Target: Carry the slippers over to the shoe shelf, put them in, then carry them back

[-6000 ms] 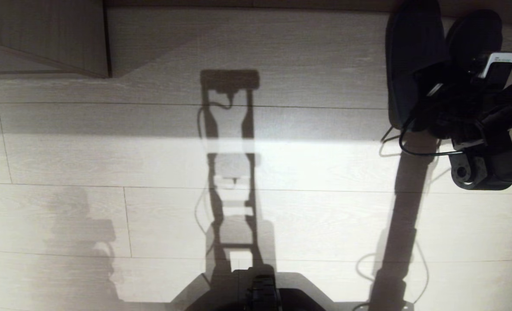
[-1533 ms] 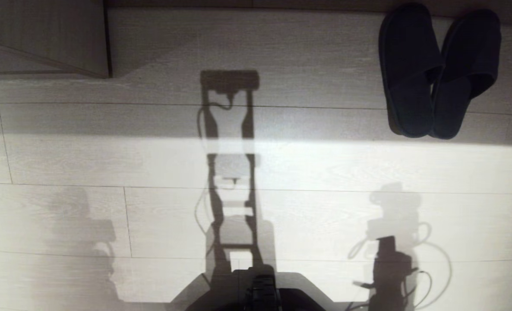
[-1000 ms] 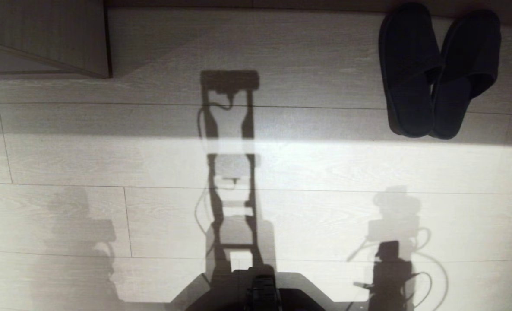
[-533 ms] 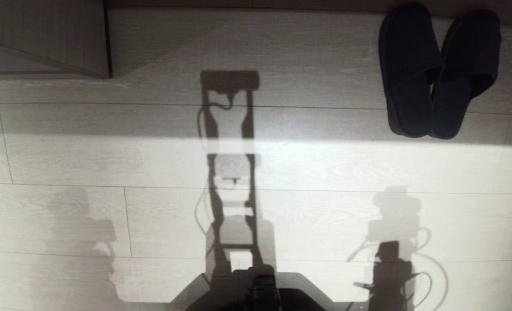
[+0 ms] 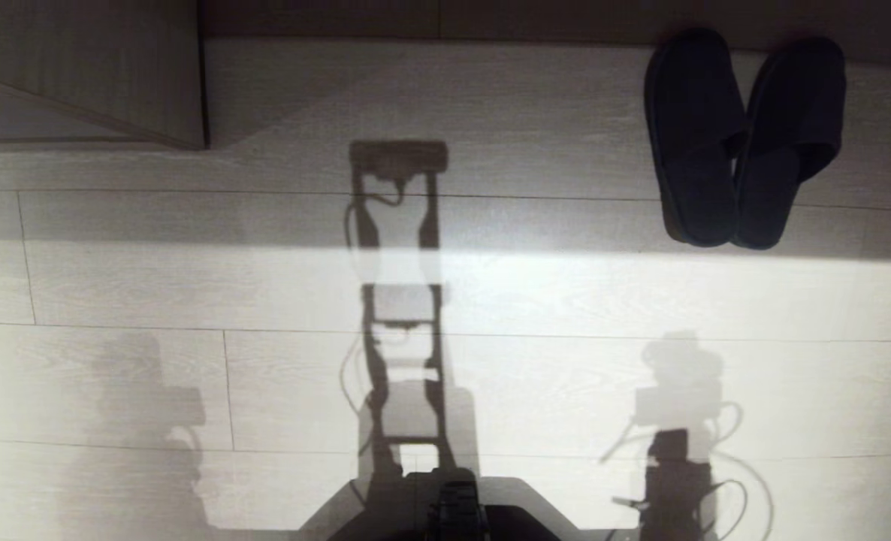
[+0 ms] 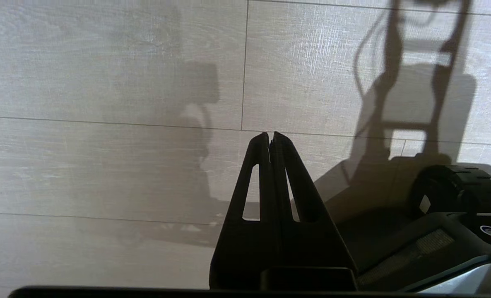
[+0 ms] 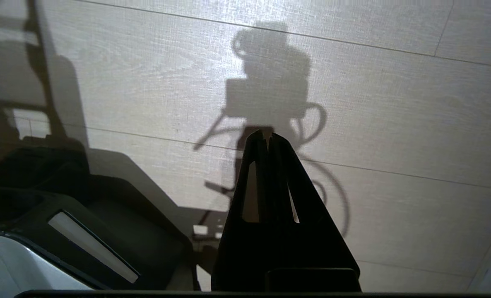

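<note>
The black slippers (image 5: 697, 150) lie side by side on the pale plank floor at the far right of the head view, toes away from me and heels touching. Nothing holds them. Neither gripper appears in the head view; only the arms' shadows fall on the floor. My left gripper (image 6: 269, 135) hangs shut and empty over bare floor beside my base. In the same way my right gripper (image 7: 267, 134) is shut and empty above the floor, well short of the slippers. The shoe shelf is out of view.
A grey-beige wood-grain panel (image 5: 92, 68) juts in at the far left. A dark strip (image 5: 490, 19) runs along the far edge of the floor behind the slippers. My dark base (image 5: 453, 503) fills the near middle.
Six seconds ago my right gripper was over the slippers; it has since withdrawn from the head view, leaving them on the floor. In the last half second the whole view shifted slightly with the camera.
</note>
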Tool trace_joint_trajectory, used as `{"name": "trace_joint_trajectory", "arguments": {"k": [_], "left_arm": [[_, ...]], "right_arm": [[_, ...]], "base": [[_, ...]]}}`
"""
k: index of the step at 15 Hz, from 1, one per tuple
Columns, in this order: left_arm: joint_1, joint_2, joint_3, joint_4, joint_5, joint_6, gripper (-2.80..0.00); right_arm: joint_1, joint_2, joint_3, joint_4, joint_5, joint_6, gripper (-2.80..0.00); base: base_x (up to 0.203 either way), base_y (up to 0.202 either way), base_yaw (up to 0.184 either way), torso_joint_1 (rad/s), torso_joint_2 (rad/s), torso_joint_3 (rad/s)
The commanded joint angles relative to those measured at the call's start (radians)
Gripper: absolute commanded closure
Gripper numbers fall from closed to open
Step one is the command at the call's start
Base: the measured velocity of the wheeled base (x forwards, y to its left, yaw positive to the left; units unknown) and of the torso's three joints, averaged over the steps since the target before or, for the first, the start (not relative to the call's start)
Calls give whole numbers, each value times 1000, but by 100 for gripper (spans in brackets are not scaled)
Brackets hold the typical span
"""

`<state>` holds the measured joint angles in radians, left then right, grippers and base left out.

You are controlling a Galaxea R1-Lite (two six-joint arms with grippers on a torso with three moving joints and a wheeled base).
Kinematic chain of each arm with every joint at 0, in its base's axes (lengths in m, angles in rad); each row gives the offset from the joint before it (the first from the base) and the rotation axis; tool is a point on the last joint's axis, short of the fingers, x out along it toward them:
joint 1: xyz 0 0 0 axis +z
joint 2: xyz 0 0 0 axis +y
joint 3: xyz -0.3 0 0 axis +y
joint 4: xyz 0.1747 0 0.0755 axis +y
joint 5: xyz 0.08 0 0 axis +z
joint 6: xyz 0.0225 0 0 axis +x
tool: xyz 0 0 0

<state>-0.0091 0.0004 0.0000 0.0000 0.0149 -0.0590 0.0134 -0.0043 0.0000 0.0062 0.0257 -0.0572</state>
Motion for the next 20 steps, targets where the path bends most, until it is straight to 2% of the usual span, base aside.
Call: {"name": "trace_joint_trajectory", "arguments": {"k": [1, 20], "left_arm": [[0, 1, 0, 0, 0, -1, 0], [0, 1, 0, 0, 0, 1, 0]], "right_arm": [[0, 3, 2, 0, 0, -1, 0], [0, 3, 2, 0, 0, -1, 0]], "base": [[0, 0, 0, 5, -5, 198], [0, 0, 0, 2, 3, 203]]}}
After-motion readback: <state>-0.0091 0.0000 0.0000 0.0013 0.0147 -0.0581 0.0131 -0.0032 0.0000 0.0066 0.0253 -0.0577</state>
